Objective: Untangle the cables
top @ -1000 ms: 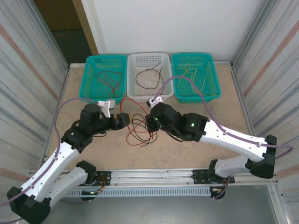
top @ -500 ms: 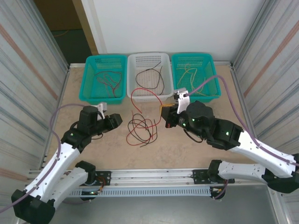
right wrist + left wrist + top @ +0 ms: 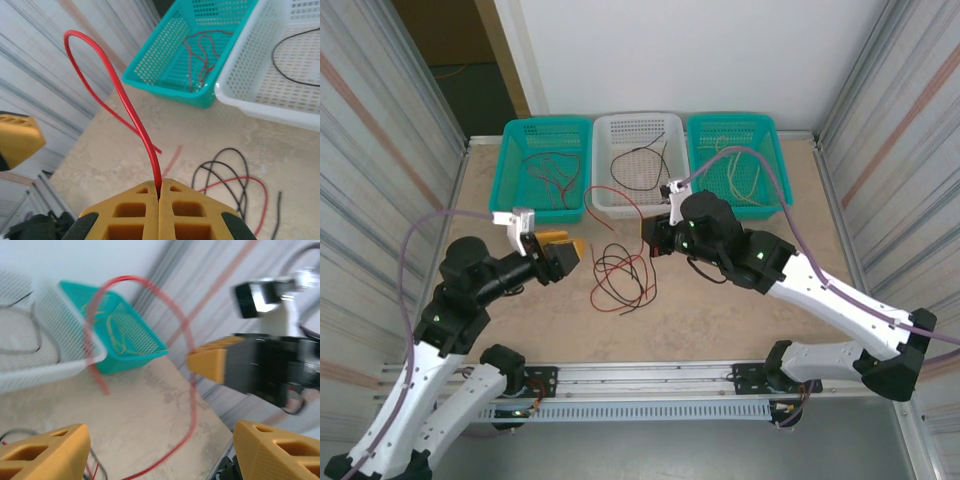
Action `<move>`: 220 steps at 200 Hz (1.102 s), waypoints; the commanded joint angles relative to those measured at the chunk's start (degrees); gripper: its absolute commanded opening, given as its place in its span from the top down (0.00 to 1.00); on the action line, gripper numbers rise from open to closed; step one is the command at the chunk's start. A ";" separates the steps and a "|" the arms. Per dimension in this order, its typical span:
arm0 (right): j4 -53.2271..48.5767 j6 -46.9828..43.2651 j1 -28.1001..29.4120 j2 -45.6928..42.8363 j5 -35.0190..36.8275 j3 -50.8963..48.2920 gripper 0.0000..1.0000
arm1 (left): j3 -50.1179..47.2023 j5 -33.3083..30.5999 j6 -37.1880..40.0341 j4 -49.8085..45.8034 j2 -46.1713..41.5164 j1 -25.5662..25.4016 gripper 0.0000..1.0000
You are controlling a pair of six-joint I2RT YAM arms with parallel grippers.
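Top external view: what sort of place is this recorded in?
Likely a purpose-built robot test cell, not a home or shop: a table walled by ribbed panels, a left arm and right arm bolted to a rail at its near edge, and three sorting baskets lined along the back.

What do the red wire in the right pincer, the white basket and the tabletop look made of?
The red wire: glossy plastic sheath, bending in a smooth loop. The white basket: moulded plastic, likely, with perforated walls. The tabletop: matte mottled beige, perhaps laminate or stone.
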 commanded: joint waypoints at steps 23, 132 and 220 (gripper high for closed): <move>9.46 5.70 -2.93 2.25 -10.25 2.52 1.00 | 0.76 -2.77 11.09 8.21 6.43 -10.74 0.25; 14.51 9.57 -4.74 3.91 -13.90 2.09 1.00 | 2.49 -20.34 16.96 11.94 16.66 -21.78 0.80; 24.52 22.57 -7.15 1.96 -10.06 -9.56 1.00 | -6.32 -27.81 4.67 27.15 10.16 -21.80 1.00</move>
